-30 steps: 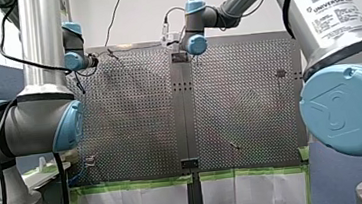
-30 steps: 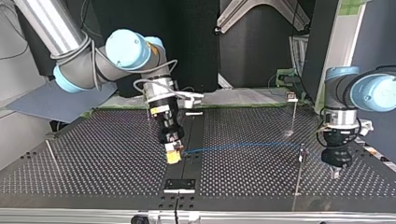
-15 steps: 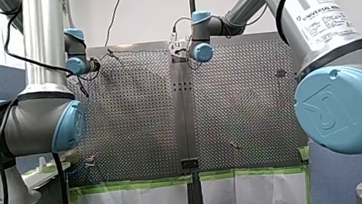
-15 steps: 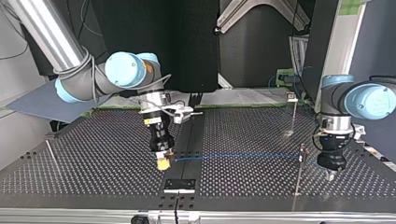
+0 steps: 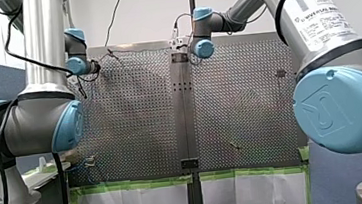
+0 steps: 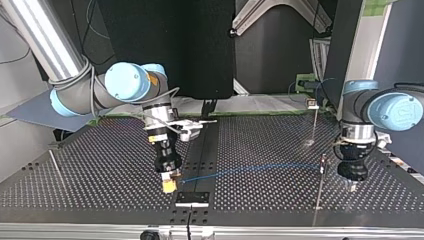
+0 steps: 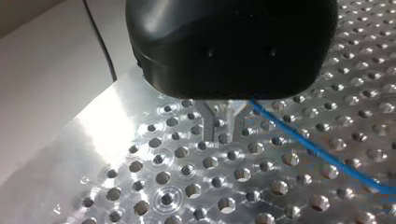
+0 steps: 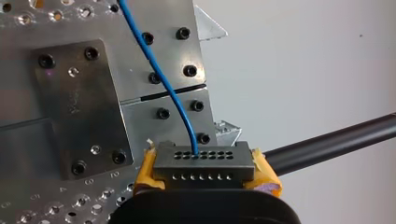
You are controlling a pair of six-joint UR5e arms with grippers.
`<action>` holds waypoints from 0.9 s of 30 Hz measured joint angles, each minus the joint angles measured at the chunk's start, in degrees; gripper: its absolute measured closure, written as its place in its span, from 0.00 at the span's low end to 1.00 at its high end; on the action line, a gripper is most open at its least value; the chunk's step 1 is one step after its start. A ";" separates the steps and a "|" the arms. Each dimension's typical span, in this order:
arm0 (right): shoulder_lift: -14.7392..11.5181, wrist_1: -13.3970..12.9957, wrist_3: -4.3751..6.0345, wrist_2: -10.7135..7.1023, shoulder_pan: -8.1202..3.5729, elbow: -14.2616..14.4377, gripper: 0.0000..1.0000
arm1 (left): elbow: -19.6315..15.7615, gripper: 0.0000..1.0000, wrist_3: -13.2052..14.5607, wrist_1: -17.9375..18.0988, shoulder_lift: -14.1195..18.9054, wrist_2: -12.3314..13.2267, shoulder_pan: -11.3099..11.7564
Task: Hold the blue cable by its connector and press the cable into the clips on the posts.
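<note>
My right gripper (image 6: 169,185) hangs low over the table's middle seam near the top view's front edge, its yellow pads (image 8: 263,173) shut on the grey connector (image 8: 203,163). The blue cable (image 6: 250,169) leaves the connector and runs just above the table to a clip on a thin post (image 6: 321,172). Just past that post, my left gripper (image 6: 352,186) points down at the table. In the left wrist view its metal fingers (image 7: 211,122) stand a narrow gap apart with nothing between them. The blue cable (image 7: 317,150) passes beside them.
A second post with a clip (image 6: 312,104) stands farther back at the top view's right. A thin rod (image 6: 56,169) stands at its left. A bolted metal plate (image 8: 77,107) lies beside the connector, near the table's edge.
My right gripper has carried the connector toward the top view's left and front edge, dragging the cable's end lower. My left gripper has stayed by the post.
</note>
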 joint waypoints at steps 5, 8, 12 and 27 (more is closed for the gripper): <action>0.09 0.34 -0.16 -0.09 -0.01 -0.01 1.00 | -0.02 0.29 1.56 -1.37 0.65 -0.27 -0.20; 0.15 0.61 -0.38 -0.13 0.05 0.02 1.00 | -0.03 0.00 1.54 -2.29 1.17 -0.65 -0.22; 0.25 0.90 -0.56 -0.15 0.12 0.03 1.00 | -0.03 0.00 2.70 -4.37 2.79 -2.50 -0.53; 0.39 1.53 -0.78 -0.41 0.34 0.05 1.00 | -2.83 0.00 9.41 -12.11 5.01 -2.30 -2.59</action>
